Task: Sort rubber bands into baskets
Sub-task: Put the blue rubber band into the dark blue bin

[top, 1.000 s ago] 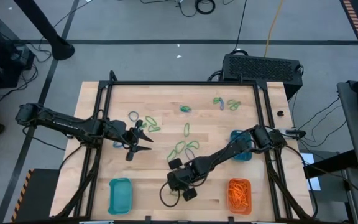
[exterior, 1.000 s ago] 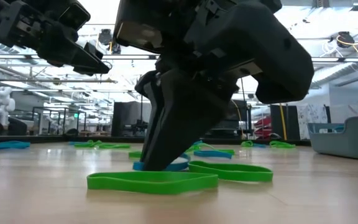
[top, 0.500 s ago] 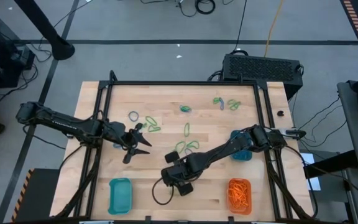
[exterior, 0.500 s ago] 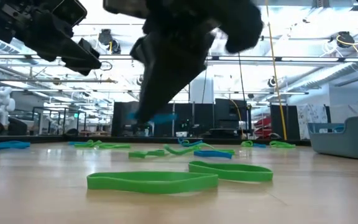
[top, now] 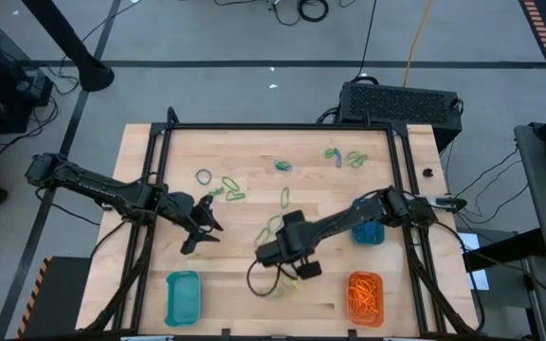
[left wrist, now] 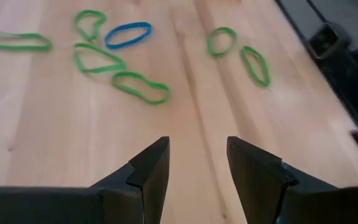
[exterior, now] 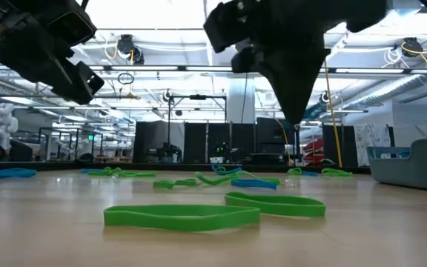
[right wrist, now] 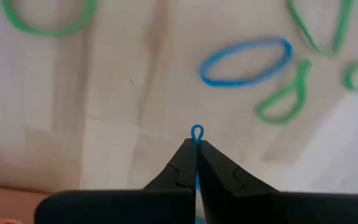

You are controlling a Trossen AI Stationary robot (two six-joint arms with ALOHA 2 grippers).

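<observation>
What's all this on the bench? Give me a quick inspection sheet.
Surface: wooden table, black frame.
Job's things: green and blue rubber bands scattered; two teal baskets; orange basket holding orange bands.
Clutter: nothing seen.
Grippers: right tool shut on a blue band, lifted mid-table; left tool open, empty, above the table's left part.
Cables: black loop beneath right arm.
Surroundings: black box, floor cables.

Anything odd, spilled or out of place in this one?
Nothing stands out. Loose rubber bands lie on the table, as expected mid-sort. The right gripper is shut on a blue band; the left gripper hovers open.
</observation>
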